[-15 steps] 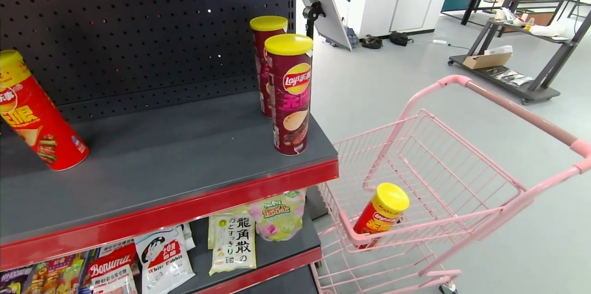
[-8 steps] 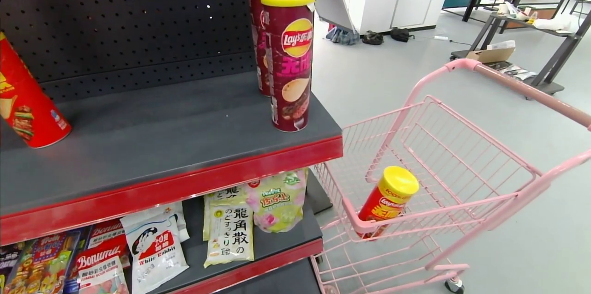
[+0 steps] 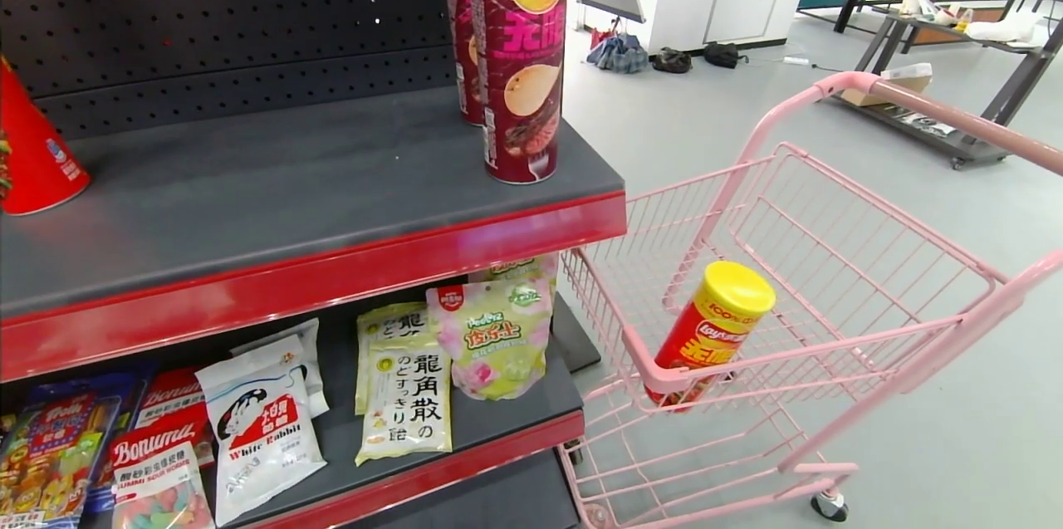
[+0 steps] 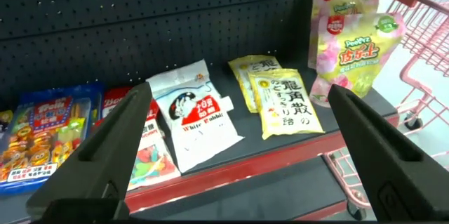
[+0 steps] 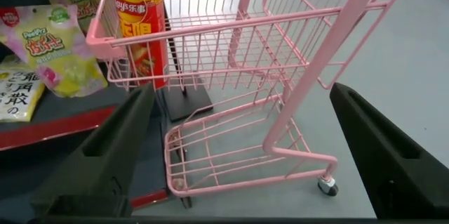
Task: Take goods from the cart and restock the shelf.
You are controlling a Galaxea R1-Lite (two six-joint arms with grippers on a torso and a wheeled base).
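Observation:
A red chip can (image 3: 712, 328) with a yellow lid stands in the front corner of the pink cart's basket (image 3: 839, 263); the right wrist view shows this can (image 5: 136, 31) behind the basket wires. Two maroon chip cans (image 3: 519, 56) stand at the right end of the grey upper shelf (image 3: 274, 180), and a red can (image 3: 37, 159) stands at its left end. My left gripper (image 4: 238, 89) is open in front of the lower shelf's snack bags. My right gripper (image 5: 240, 89) is open, low beside the cart, apart from the can.
The lower shelf (image 3: 490, 421) holds several snack bags, among them a white bag (image 4: 193, 112), yellow bags (image 4: 280, 97) and a green-pink pouch (image 3: 492, 338). The cart handle (image 3: 955, 122) rises on the right. Grey floor lies beyond, with metal racks (image 3: 955, 22) far off.
The whole head picture has shifted upward, so the camera has moved down. The cans and the cart keep their places relative to each other.

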